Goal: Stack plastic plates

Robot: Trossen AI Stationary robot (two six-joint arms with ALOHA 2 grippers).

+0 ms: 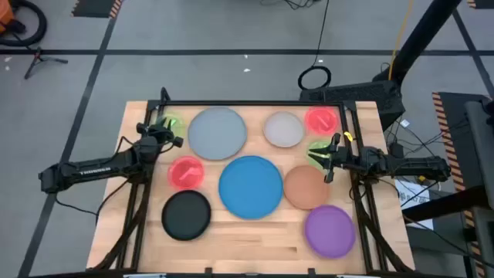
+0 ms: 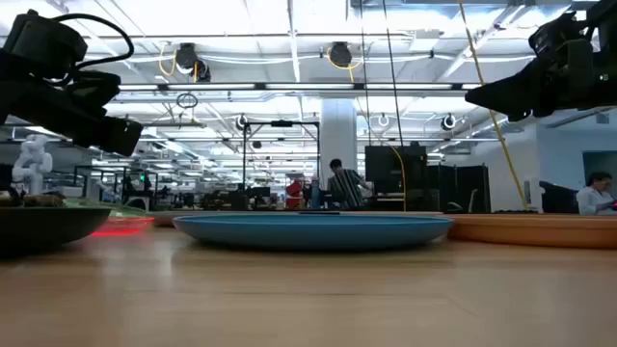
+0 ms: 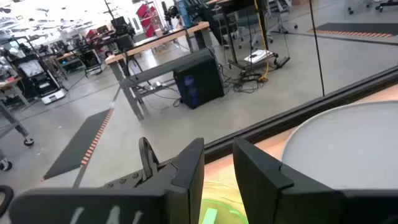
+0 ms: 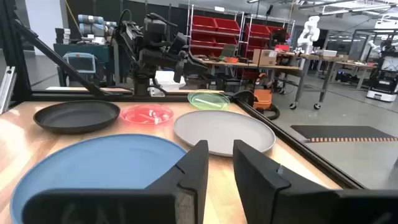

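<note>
Ten plates spread flat across wooden table (image 1: 255, 232), none stacked. Blue plate (image 1: 250, 186) at centre; grey plate (image 1: 217, 132) behind it; black plate (image 1: 186, 214) and purple plate (image 1: 330, 229) near front edge. Left gripper (image 1: 167, 133) hovering over green plate (image 1: 171, 123) at back left corner, fingers (image 3: 186, 174) slightly parted, holding nothing. Right gripper (image 1: 332, 154) above second green plate (image 1: 319, 148) at right side, narrow gap, empty. No readable writing or labels.

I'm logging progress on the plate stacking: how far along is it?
Nothing looks stacked: the blue plate, grey plate and black plate all lie singly. Neither the left gripper nor the right gripper holds a plate. All stacking remains.
</note>
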